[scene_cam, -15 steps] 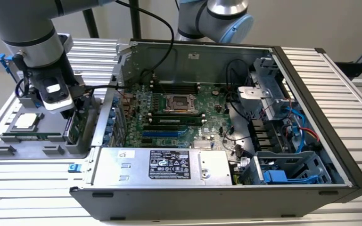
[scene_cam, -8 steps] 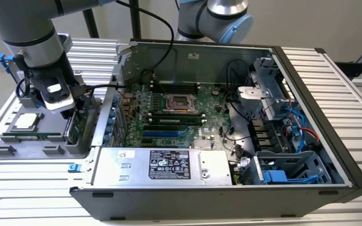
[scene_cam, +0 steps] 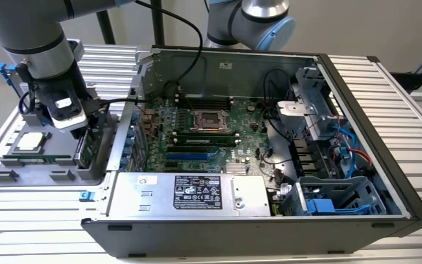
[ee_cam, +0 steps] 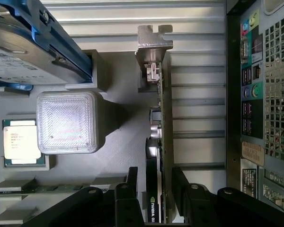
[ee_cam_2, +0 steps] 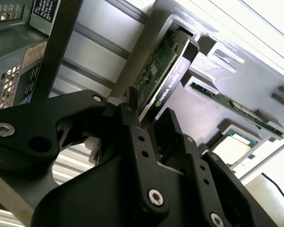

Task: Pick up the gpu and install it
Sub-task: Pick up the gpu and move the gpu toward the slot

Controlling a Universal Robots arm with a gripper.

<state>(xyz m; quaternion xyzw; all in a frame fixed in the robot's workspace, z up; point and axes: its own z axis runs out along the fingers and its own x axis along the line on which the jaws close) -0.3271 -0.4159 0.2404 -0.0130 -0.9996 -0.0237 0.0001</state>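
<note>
the gpu point(ee_cam: 163, 118) stands on edge in a slot of the grey holder tray point(scene_cam: 20, 177). the tray lies on the tabletop point(scene_cam: 35, 225) near its edge at the exterior view's left, just beside the lidless computer case point(scene_cam: 270, 225). the hand point(ee_cam: 154, 172) straddles the card, fingers spread to either side with a gap on the shroud side, not clamped. the same tray holds a processor point(scene_cam: 30, 142), a memory stick point(scene_cam: 31, 160) and a hard drive in a blue frame point(ee_cam: 19, 47). inside the case lie the motherboard point(scene_cam: 204, 132) and a power supply point(scene_cam: 189, 192).
</note>
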